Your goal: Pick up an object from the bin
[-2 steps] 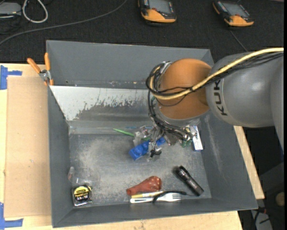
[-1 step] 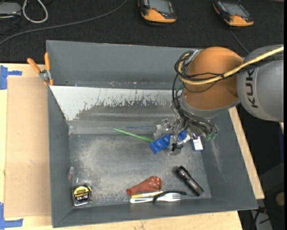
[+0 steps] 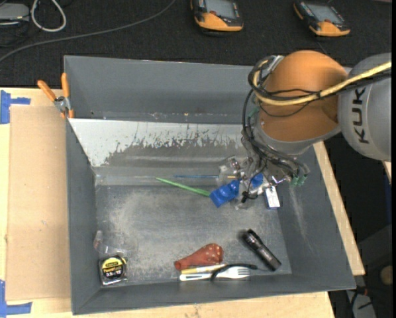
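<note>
My gripper [image 3: 248, 181] hangs under the orange wrist cover at the bin's back right, low over the floor. Right against its left side lies a blue piece on a thin green stick [image 3: 223, 195]; the stick runs off to the left across the floor. The gripper's body hides where it meets the blue piece. A black cylinder like a small torch [image 3: 260, 249] lies in front of the gripper, towards the bin's near right corner.
Along the near wall lie a reddish-brown lump [image 3: 199, 256] and a pale fork [image 3: 215, 272]. A yellow and black tape measure [image 3: 112, 267] sits in the near left corner. The arm and its cables overhang the bin's right side.
</note>
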